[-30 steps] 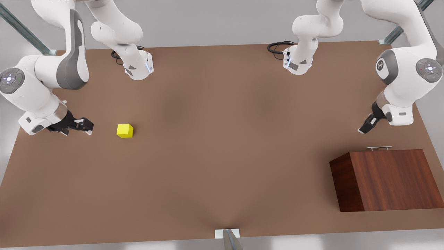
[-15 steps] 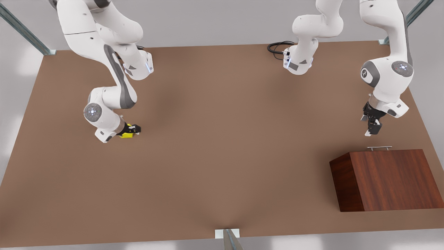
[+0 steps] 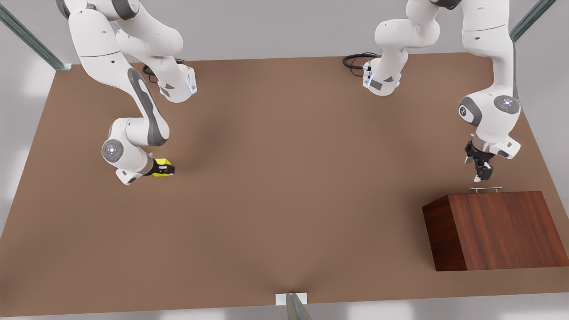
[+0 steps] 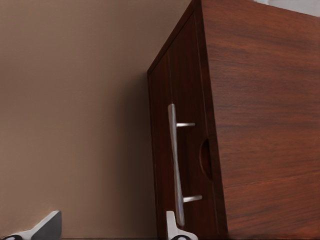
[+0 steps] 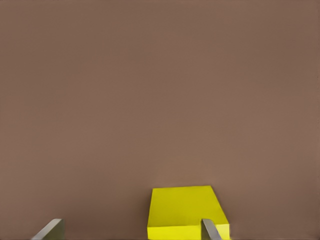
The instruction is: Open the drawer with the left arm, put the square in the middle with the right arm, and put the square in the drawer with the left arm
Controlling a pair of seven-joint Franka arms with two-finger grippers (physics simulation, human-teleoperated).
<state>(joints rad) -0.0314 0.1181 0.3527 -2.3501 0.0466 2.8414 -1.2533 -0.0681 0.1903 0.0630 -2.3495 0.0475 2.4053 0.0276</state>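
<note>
The right hand [image 3: 165, 169] is spread wide over the square [image 3: 161, 167], which rests on the tabletop [image 3: 284, 186] partly under one of its fingers. The left hand [image 3: 481, 174], fingers apart, hangs just beside the shut drawer's handle [image 3: 486, 189].

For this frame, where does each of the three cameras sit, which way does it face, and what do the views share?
Front view: high opposite the arm bases, looking down on the table; both arms, the cabinet and the square show.
Left wrist view: on the left gripper, facing the drawer and its handle; two fingertips show, spread.
Right wrist view: on the right gripper, facing the tabletop and square, the square partly under one of the spread fingertips.
Shared: the front view shares the handle with the left wrist view, the square with the right.
</note>
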